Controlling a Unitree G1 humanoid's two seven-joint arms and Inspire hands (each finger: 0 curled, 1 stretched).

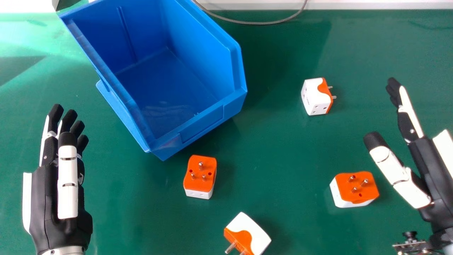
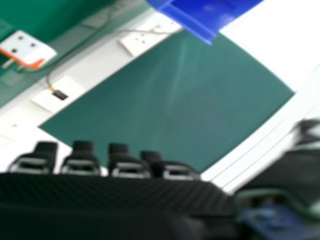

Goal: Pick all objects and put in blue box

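OK, counted four: one plug point(image 1: 316, 97) off the right hand's point(image 1: 435, 177) fingertips, one plug point(image 1: 354, 189) by its thumb, plus a plug point(image 1: 200, 173) and another plug point(image 1: 254, 232) between the two hands. Also one box point(image 1: 203, 127) right of the left hand point(image 1: 67, 184), one cable point(image 1: 254, 23) beyond both.

Green table point(image 1: 283, 148) spreads below left fingers point(image 1: 55, 117) and right fingers point(image 1: 393, 90). White strip point(image 1: 371, 5) runs along far edge, well beyond both. Thin grey cable point(image 1: 254, 23) bows onto table, between both sets but farther out. Bright glare point(image 1: 39, 39) lies beyond left fingers. Past right fingers: white socket point(image 2: 140, 41), black plug point(image 2: 60, 94), green panel point(image 2: 190, 100).
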